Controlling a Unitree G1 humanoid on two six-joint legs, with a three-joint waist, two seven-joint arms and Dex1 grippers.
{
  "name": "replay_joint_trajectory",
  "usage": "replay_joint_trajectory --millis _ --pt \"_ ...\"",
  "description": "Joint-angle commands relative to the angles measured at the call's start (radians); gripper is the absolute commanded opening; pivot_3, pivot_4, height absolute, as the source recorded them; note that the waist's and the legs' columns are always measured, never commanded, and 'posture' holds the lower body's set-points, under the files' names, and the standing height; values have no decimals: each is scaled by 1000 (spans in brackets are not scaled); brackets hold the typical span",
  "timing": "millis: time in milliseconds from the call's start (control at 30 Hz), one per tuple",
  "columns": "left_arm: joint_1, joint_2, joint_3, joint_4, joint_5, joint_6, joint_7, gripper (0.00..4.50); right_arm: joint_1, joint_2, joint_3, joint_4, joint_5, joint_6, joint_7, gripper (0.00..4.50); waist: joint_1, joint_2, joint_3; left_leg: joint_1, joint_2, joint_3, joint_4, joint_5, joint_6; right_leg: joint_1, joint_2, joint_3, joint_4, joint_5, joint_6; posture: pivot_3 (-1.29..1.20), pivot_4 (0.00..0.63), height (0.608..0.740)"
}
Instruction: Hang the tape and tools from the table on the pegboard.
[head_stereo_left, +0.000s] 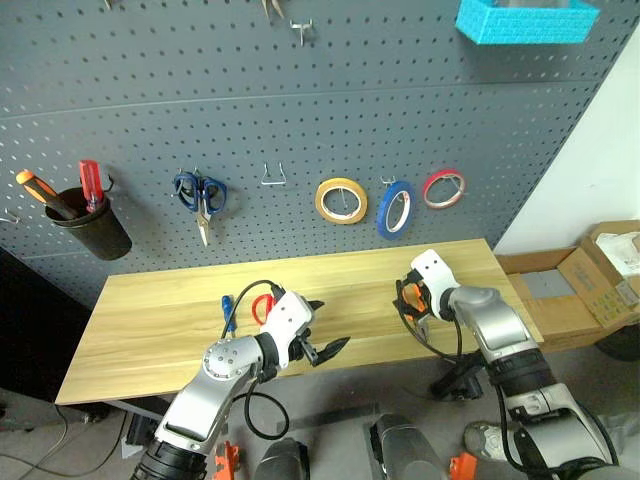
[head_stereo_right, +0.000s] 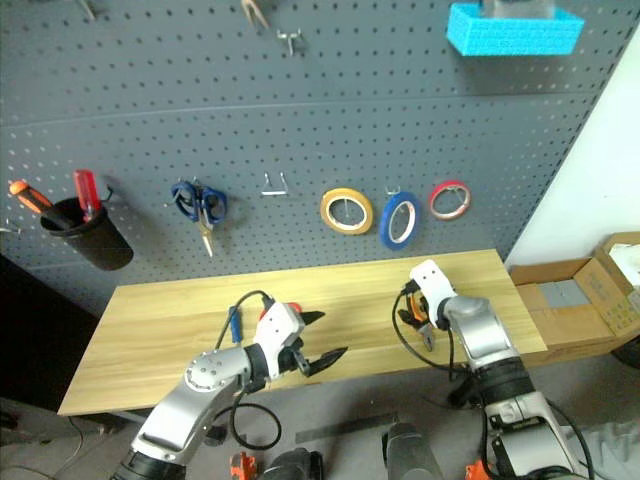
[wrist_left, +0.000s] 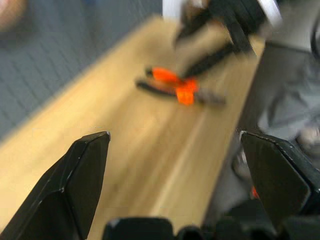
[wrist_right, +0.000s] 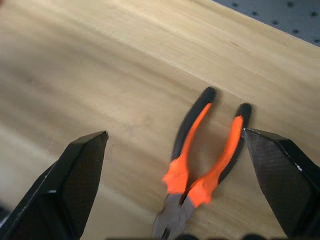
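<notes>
The blue tape (head_stereo_left: 397, 209) hangs on a hook of the dark grey pegboard (head_stereo_left: 300, 110). On the wooden table (head_stereo_left: 160, 340) lie the blue-handled screwdriver (head_stereo_left: 227, 315) and the red-handled scissors (head_stereo_left: 262, 305), partly hidden behind my left hand. My left gripper (head_stereo_left: 332, 323) hovers open over the table's front middle, holding nothing. The orange and black pliers (wrist_right: 200, 165) lie flat near the table's right end. My right gripper (wrist_right: 174, 133) stands open just above them, one finger on each side, not closed on them. The left wrist view shows the pliers (wrist_left: 180, 89) ahead.
On the pegboard hang a yellow tape roll (head_stereo_left: 341, 200), a red-pink ring (head_stereo_left: 443, 188), blue scissors (head_stereo_left: 200, 192), an empty hook (head_stereo_left: 275, 178) and a black cup (head_stereo_left: 90, 225) with screwdrivers. A blue bin (head_stereo_left: 525, 20) sits top right. Cardboard boxes (head_stereo_left: 590, 285) stand right of the table.
</notes>
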Motion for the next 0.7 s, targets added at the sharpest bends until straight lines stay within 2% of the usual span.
replay_joint_trajectory --millis 33,100,133,233,400,700 --pt "0 5 -12 -12 14 -48 -15 4500 -39 -23 -13 58 -17 -11 -54 4474 11 0 9 -2 0 0 -1 0 0 -1 -1 0 -1 0 0 -140 256 740" --pt "-3 -2 -7 -16 8 -43 -13 4500 -53 -18 -31 86 -3 25 -76 4474 22 1 10 -15 0 0 -2 -1 1 -15 -1 -1 1 2 5 -137 259 740" --pt "-5 -4 -5 -14 8 -43 -13 4500 -60 -13 -43 100 7 46 -89 4474 25 2 10 -22 0 0 -1 -1 1 -21 -1 -1 1 5 1 -136 261 740" --pt "-6 -5 0 -10 9 -44 -12 4500 -68 -1 -56 122 20 78 -113 4474 32 3 14 -35 -1 0 0 -2 2 -33 -6 -2 3 6 1 -130 261 740" --pt "7 0 15 -23 6 -42 -9 4500 -64 18 -66 111 36 143 -137 4474 35 3 22 -34 -1 0 -1 -3 4 -32 -6 -1 -1 6 2 -119 258 740" --pt "23 -8 18 -82 -8 -3 11 4500 -103 17 -57 279 38 36 -167 4474 41 3 33 -33 -1 2 1 -2 5 -31 -4 -2 0 6 6 -102 271 740"
